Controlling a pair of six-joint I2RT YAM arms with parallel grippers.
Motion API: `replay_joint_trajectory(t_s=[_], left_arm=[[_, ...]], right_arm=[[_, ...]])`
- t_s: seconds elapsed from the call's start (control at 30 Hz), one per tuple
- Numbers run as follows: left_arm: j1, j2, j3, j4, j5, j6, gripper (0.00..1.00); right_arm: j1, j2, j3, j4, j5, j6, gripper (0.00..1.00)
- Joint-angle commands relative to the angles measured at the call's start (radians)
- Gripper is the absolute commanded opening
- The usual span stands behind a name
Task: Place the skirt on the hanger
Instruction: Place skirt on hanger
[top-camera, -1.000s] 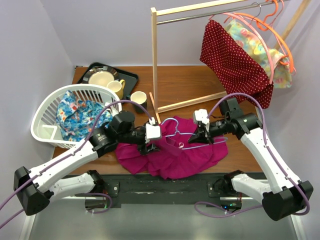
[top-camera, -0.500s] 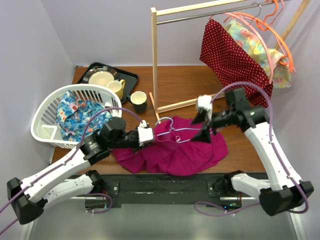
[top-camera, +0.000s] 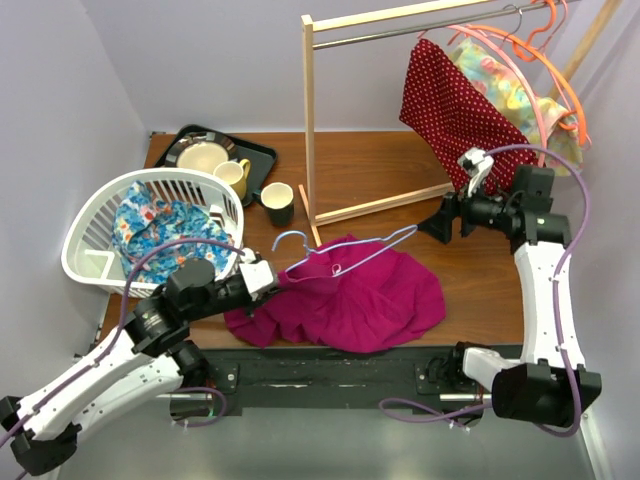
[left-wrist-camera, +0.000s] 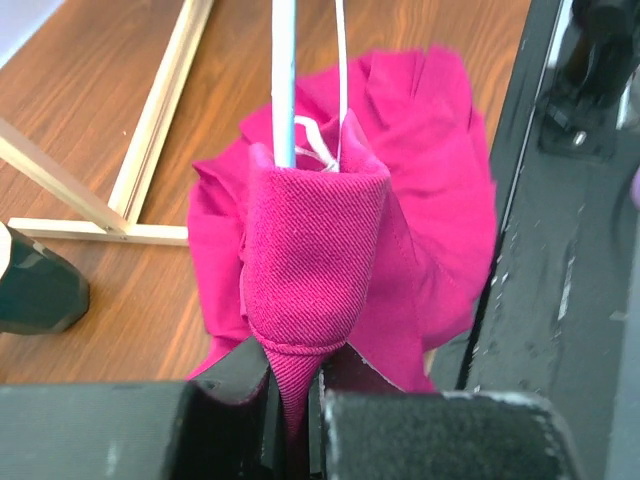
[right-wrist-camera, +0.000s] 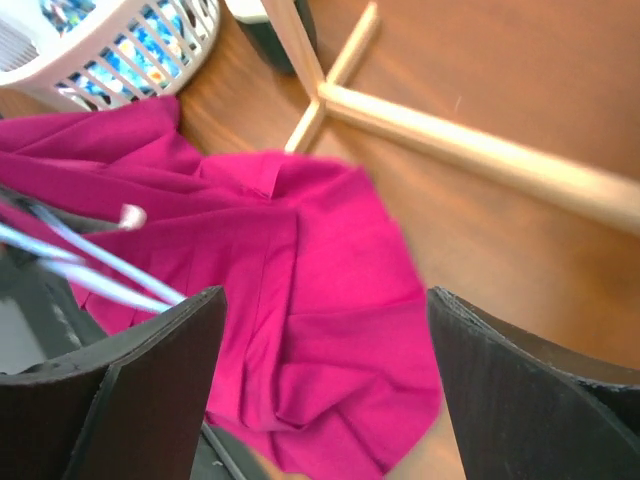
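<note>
Brown wooden table (top-camera: 380, 170) between pale walls: the pink skirt (top-camera: 360, 300) lies heaped at the near edge, between the two arms. A thin wire hanger (top-camera: 365, 250) is held up slanted above it, its hook pointing toward the white basket (top-camera: 95, 215).

The left claw (top-camera: 262, 276) is closed narrow on a fold of the skirt at the heap's left end. In the left wrist view the cloth is pinched between the fingers and wraps round the hanger's wires, which run up out of the fold. One end of the hanger looks tucked into the fabric. Whether it sits inside the waistband proper or only in a loose fold is hard to tell from these views.

The right claw (top-camera: 441, 222) hangs well apart from the skirt, near the foot of the wooden clothes rack (top-camera: 308, 120). Its fingers are spread wide and hold nothing. Its own camera looks down on the skirt's right side and the far end of the hanger.

The step in hand appears to be dressing the skirt onto the hanger, and it is only partly done. Most of the cloth lies slack on the table, and the hanger's right end sticks out bare in the air.

The next move probably falls to the right arm. It would come down to the skirt's free side, take the waistband edge and draw it over the bare end of the hanger. The left claw would hold its fold firm meanwhile, so the wire does not slip out.
</note>
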Motion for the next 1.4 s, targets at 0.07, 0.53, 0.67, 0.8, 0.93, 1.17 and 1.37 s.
replay_joint_trajectory(t_s=[0.07, 0.53, 0.67, 0.8, 0.93, 1.17, 1.37], left_arm=[[0.0, -0.069, 0.062, 0.074, 0.049, -0.099, 0.0], [0.0, 0.188, 0.463, -0.069, 0.365, 0.135, 0.0], [0.002, 0.175, 0.475, -0.05, 0.366, 0.098, 0.0], [0.002, 0.12, 0.45, -0.049, 0.32, 0.082, 0.0], [0.0, 0.112, 0.431, -0.055, 0.303, 0.067, 0.0], [0.0, 0.141, 0.411, 0.011, 0.365, 0.021, 0.0], [0.002, 0.152, 0.406, 0.045, 0.38, -0.002, 0.0]], right_arm=[[0.064, -0.03, -0.233, 0.236, -0.235, 0.087, 0.85], [0.394, 0.308, -0.148, -0.59, -0.654, -1.351, 0.99], [0.42, 0.467, -0.047, -0.721, -0.678, -1.46, 0.94], [0.489, 0.407, -0.085, -0.721, -0.677, -1.531, 0.95], [0.546, 0.318, -0.088, -0.719, -0.675, -1.545, 0.93], [0.589, 0.347, -0.041, -0.723, -0.675, -1.516, 0.92], [0.635, 0.339, 0.018, -0.724, -0.675, -1.479, 0.89]])
